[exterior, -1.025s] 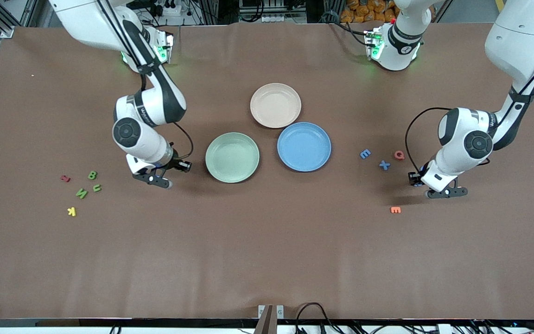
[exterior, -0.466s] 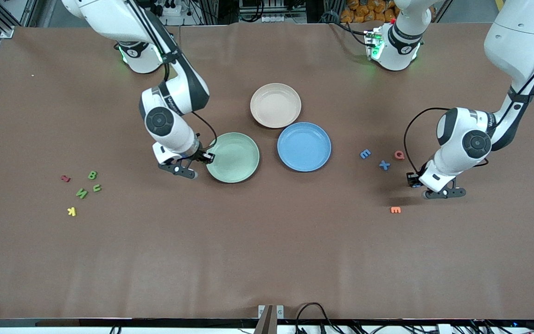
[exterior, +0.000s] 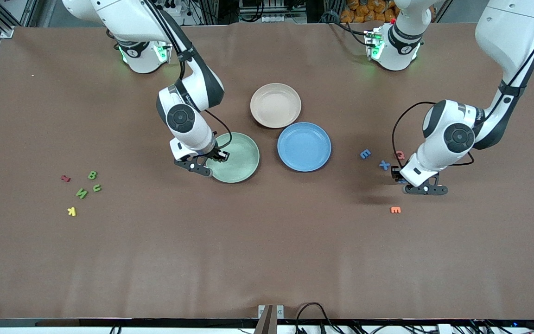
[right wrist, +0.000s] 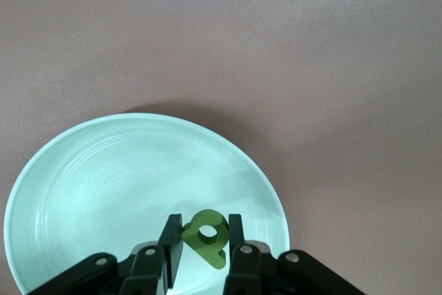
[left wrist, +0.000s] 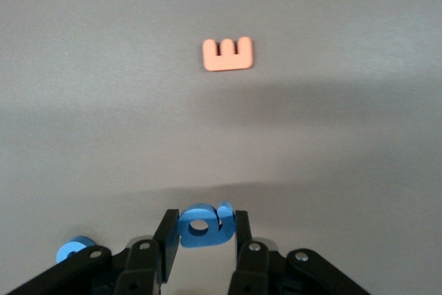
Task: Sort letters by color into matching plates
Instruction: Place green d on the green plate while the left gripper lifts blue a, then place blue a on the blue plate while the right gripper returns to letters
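Observation:
My right gripper (exterior: 200, 167) is shut on a green letter (right wrist: 205, 234) and holds it over the edge of the pale green plate (exterior: 241, 155) toward the right arm's end. My left gripper (exterior: 422, 188) is shut on a blue letter (left wrist: 204, 224) above the table, over a spot beside the blue X (exterior: 384, 164). A blue E (exterior: 365, 153) lies near the X. The blue plate (exterior: 304, 146) stands beside the green plate. Three green letters (exterior: 92, 175) lie in a group toward the right arm's end of the table.
A beige-pink plate (exterior: 275, 105) stands farther from the front camera than the two plates. A red letter (exterior: 400, 155) and an orange E (exterior: 395, 210) lie near my left gripper. A red letter (exterior: 65, 178) and a yellow K (exterior: 71, 211) lie by the green letters.
My right gripper has carried the green letter from beside the loose letters to over the green plate's edge. My left gripper has shifted a little toward the plates with the blue letter.

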Tool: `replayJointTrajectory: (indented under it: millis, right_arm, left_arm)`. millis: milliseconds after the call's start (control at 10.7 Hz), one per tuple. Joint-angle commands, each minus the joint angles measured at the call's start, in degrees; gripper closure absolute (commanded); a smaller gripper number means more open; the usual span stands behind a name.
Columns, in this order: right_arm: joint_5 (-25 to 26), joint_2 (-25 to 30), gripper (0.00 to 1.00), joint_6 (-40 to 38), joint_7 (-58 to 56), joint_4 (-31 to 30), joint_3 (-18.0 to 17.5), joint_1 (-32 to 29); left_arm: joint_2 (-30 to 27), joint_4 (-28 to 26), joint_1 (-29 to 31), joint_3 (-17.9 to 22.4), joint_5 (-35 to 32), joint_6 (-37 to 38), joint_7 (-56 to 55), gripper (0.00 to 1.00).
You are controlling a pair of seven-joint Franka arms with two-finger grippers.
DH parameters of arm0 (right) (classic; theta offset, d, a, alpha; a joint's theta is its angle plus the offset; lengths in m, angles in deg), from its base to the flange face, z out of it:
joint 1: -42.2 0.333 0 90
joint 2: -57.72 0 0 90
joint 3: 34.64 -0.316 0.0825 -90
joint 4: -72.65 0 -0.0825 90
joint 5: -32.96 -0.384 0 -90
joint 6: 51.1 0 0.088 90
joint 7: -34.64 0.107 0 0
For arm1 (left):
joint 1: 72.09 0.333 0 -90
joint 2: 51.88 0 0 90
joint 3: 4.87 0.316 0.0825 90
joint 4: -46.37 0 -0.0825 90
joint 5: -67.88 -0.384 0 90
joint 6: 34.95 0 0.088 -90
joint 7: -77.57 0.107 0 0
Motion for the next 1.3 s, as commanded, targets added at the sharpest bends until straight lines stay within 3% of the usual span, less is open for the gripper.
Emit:
replayJointTrajectory:
  millis: [0, 466, 839, 1211]
  right_arm:
    - [-0.9, -1.0, 0.01, -0.8, 1.4, 1.5, -0.3, 0.2]
    - [-0.3, -0.2, 0.0, -1.5, -1.5, 1.5, 0.0, -1.1]
    - [0.3, 0.2, 0.0, -2.4, -12.4, 1.5, 0.3, -8.8]
    - [4.3, 0.2, 0.0, -2.3, -19.8, 1.4, 0.2, -18.7]
  left_arm:
    - [-1.8, -0.5, 0.6, -3.3, -0.8, 2.5, -1.1, 1.0]
    - [-1.6, 2.9, 0.3, -10.4, -0.8, 10.8, -6.0, 1.0]
    - [-1.3, 2.9, -1.1, -15.2, -0.8, 11.8, -15.2, 1.0]
    - [-1.2, 3.0, -5.6, -16.9, -0.8, 13.0, -21.8, 1.0]
